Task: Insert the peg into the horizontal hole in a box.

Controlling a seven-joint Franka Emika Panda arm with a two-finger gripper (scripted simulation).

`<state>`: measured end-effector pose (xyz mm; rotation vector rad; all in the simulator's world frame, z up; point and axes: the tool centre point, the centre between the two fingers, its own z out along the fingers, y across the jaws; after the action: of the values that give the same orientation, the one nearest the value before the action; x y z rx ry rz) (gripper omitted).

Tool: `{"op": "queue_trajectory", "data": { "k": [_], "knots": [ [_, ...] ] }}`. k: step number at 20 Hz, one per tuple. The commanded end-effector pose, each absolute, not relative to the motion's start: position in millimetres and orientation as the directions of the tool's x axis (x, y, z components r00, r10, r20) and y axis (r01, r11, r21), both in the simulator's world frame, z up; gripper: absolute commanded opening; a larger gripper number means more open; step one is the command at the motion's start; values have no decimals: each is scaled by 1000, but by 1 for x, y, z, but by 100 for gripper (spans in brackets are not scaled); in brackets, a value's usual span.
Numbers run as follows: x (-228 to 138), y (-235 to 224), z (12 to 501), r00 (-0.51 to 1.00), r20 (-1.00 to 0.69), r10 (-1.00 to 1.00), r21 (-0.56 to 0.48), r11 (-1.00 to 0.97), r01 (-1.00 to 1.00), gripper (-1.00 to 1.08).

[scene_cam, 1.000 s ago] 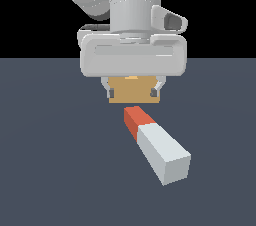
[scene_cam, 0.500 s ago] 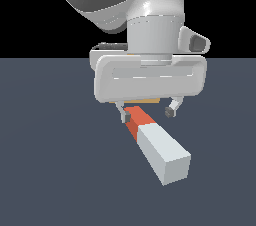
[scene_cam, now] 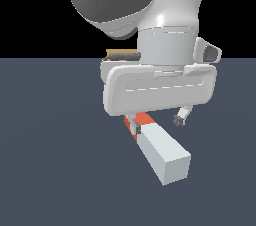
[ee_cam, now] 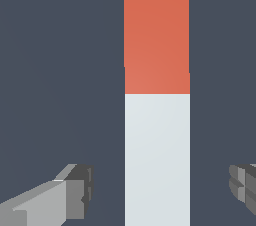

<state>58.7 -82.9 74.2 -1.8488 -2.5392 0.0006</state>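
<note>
The peg lies flat on the dark floor, its white-grey end toward the camera and its red-orange end under the hand. My gripper is open and hangs low over the peg near where red meets white, one finger on each side, not touching it. In the wrist view the peg runs between the open fingertips of the gripper. Of the tan box only a thin sliver shows behind the arm. The hole is hidden.
The arm's large white hand and wrist fill the middle of the exterior view and block what lies behind. The dark floor spreads around the peg.
The hand has come down and toward the camera over the peg. The fingers now straddle the peg, and the arm hides almost all of the box. The peg has not moved.
</note>
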Motion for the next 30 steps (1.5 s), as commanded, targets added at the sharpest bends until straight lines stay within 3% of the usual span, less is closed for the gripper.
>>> {"op": "queue_trajectory", "data": {
  "k": [1,20,21,30],
  "knots": [
    [60,-83,74,-312,0,950,0,312,950,100],
    [60,-83,24,-312,0,950,0,312,950,100],
    [60,-83,24,-312,0,950,0,312,950,-100],
    [60,-83,24,-312,0,950,0,312,950,-100]
  ]
}}
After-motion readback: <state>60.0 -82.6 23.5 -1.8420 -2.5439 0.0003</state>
